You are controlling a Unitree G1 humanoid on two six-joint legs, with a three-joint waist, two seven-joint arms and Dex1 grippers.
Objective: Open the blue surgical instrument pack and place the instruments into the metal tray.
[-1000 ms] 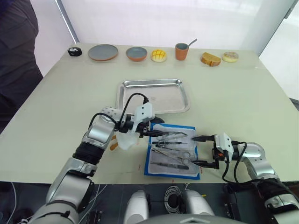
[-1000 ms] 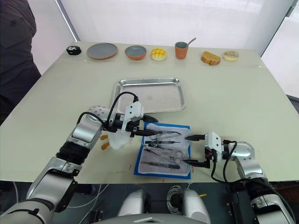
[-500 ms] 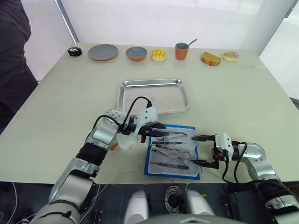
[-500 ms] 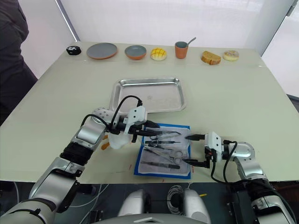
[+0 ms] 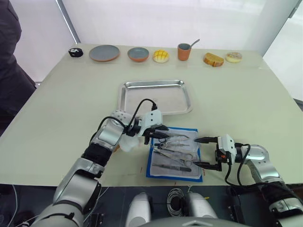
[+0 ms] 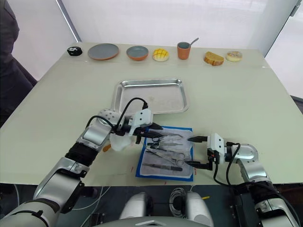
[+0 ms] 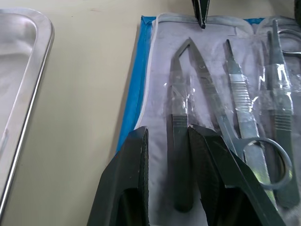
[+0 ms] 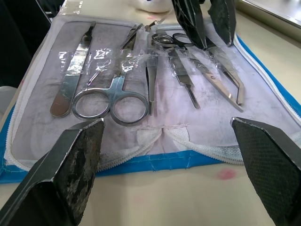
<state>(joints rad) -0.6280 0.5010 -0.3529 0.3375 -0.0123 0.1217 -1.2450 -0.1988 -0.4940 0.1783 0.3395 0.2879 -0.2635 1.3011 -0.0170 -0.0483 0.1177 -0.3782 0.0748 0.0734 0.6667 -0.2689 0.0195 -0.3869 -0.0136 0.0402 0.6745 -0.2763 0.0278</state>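
Note:
The blue surgical instrument pack (image 5: 174, 152) lies open and flat near the table's front edge, its whitish inner face up. Several silver instruments (image 8: 110, 94) lie on it, scissors and tweezers among them. My left gripper (image 5: 160, 134) is low over the pack's far left corner. Its fingers (image 7: 129, 183) stand open on either side of a slim tweezer handle (image 7: 180, 155). My right gripper (image 5: 204, 152) is spread wide open at the pack's right edge, holding nothing. The metal tray (image 5: 156, 99) sits empty just behind the pack.
A white fluffy toy (image 5: 126, 142) lies under my left forearm, left of the pack. Along the far edge stand two round plates (image 5: 104, 53), a bun (image 5: 160, 56), an orange cup with a spoon (image 5: 183, 51) and bread pieces (image 5: 214, 59). A person stands at the far left.
My left gripper has moved down over the pack's far left corner. The person at the left has drawn back. The right arm has not moved.

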